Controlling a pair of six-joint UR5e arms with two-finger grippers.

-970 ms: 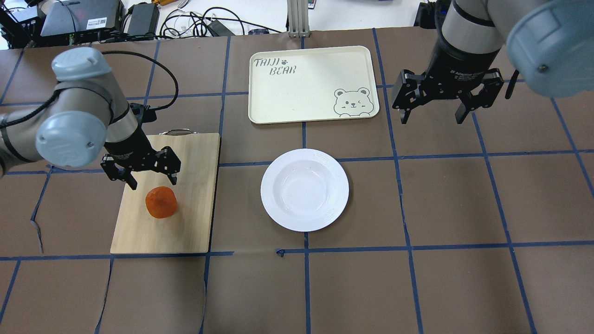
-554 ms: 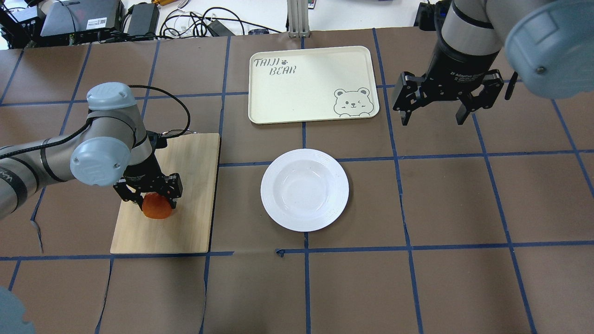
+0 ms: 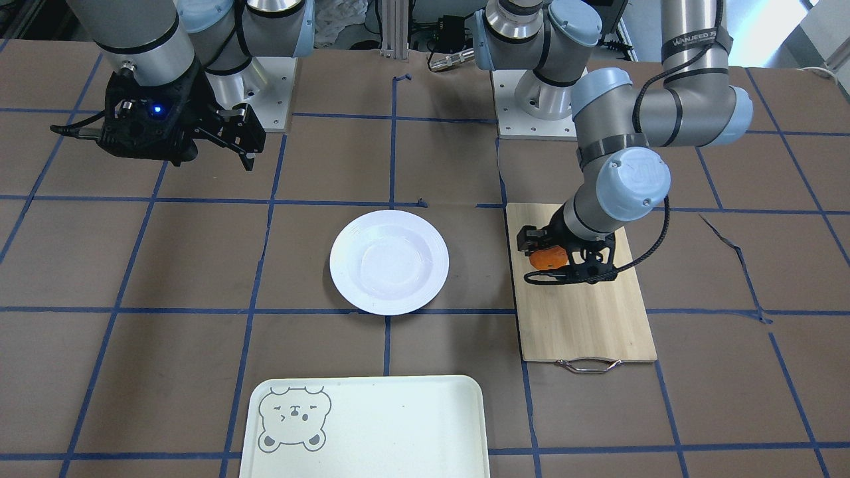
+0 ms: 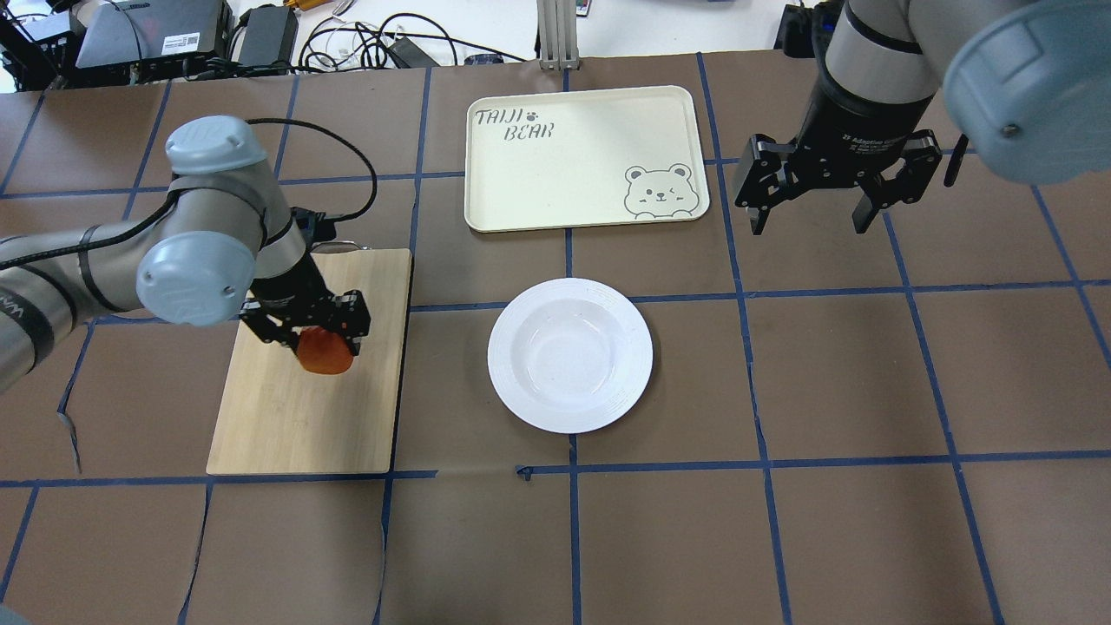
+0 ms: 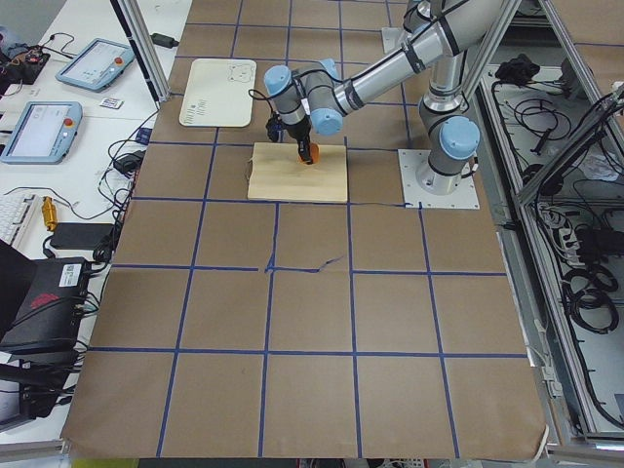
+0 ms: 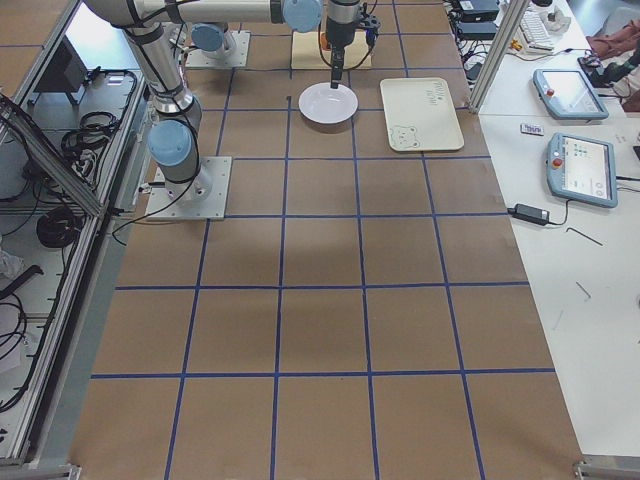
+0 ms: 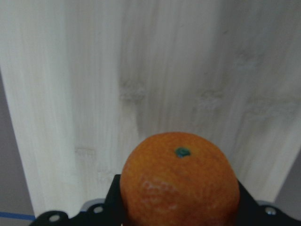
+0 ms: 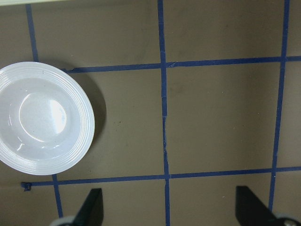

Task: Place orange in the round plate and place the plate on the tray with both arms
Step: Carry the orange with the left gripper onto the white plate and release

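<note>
My left pincer is clamped on the orange, one finger on either side, over the bamboo cutting board. The fruit is clear of the wood. On the left wrist view its stem end faces the camera. The round plate sits on the bench near the board's right side, apart from the tray beyond it. My right pincer hangs above the bench with fingers spread wide, beside the tray's right edge.

Dimpled matt orange, glossy white round plate, pale-grained wooden board, matt brown paper table cover, smooth tray
</note>
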